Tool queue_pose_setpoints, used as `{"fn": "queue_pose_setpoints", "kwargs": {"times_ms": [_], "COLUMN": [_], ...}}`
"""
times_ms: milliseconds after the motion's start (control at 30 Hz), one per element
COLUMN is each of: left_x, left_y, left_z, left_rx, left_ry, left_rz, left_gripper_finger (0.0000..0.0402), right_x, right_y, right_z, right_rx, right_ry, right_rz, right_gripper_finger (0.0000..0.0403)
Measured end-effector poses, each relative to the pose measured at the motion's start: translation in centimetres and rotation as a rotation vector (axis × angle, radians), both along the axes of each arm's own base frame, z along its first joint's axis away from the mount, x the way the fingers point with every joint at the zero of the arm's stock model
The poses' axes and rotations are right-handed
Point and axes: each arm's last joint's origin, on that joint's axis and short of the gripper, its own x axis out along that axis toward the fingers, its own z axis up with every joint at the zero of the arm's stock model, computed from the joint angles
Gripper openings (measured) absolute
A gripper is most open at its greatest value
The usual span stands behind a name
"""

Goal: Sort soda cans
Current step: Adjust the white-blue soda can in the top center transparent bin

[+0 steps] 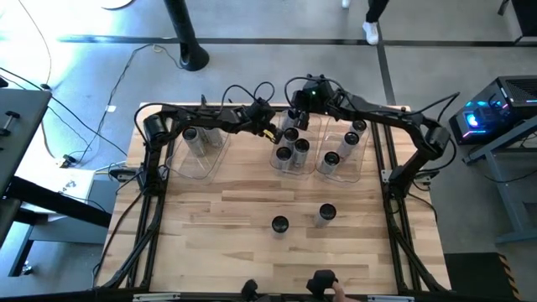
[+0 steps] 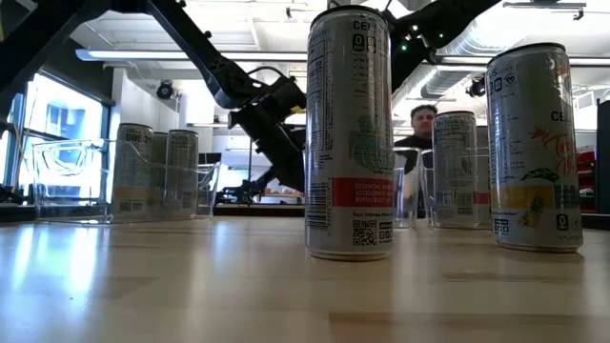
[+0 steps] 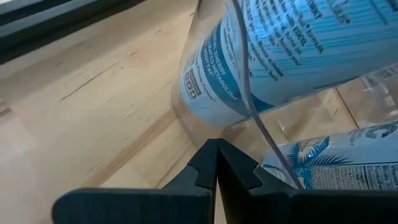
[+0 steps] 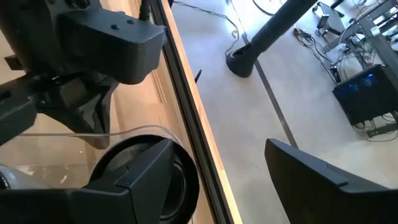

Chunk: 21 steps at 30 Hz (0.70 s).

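Observation:
Two soda cans stand upright on the bare table [image 1: 279,224] [image 1: 326,214]; the low view shows them close up [image 2: 349,133] [image 2: 536,148]. More cans stand in three clear bins along the far side: left bin [image 1: 201,159], middle bin [image 1: 289,164], right bin [image 1: 344,172]. My left gripper [image 1: 270,132] [image 3: 216,149] is shut, with its tips at the middle bin's left corner. My right gripper [image 1: 296,113] [image 4: 219,144] is open above the far end of the middle bin. One of its fingers [image 4: 143,168] lies over a can's dark round top [image 4: 177,186]. My left gripper has its shut fingertips right up against the rounded corner of the middle bin's clear wall [image 3: 205,124], low by the table and coming from the table's left. I cannot tell whether they touch the wall. My right gripper may touch the can top, but its own finger hides that place.
The near half of the table holds only the two loose cans. Both arms reach over the far side, close together by the middle bin. The table's far edge [image 4: 199,124] runs just behind the bins. A person sits beyond the table [image 2: 419,124], and a hand shows at the near edge [image 1: 340,291].

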Motion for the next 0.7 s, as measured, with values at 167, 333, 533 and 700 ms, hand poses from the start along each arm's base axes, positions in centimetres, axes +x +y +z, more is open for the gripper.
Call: {"fn": "queue_pose_setpoints", "kwargs": {"times_ms": [167, 333, 533, 700], "left_x": [0.3, 0.5, 0.6, 0.2], "left_y": [0.0, -0.4, -0.5, 0.2], "left_z": [0.3, 0.5, 0.5, 0.5], "left_rx": [0.012, 0.018, 0.024, 0.017], "left_ry": [-0.043, -0.05, -0.047, -0.051], "left_rz": [-0.013, -0.047, -0.053, -0.044], "left_gripper_finger": [0.0, 0.0, 0.0, 0.0], "right_x": [0.2, 0.7, 0.4, -0.2], "right_y": [-0.6, -1.0, -1.3, -1.3], "right_z": [-0.6, -1.7, -1.4, -0.4], "right_rx": [0.006, 0.018, 0.026, 0.011], "right_ry": [-0.005, 0.009, -0.015, -0.037], "right_rz": [0.0, 0.002, -0.025, -0.033], "right_gripper_finger": [0.0251, 0.0251, 0.0251, 0.0251]}}
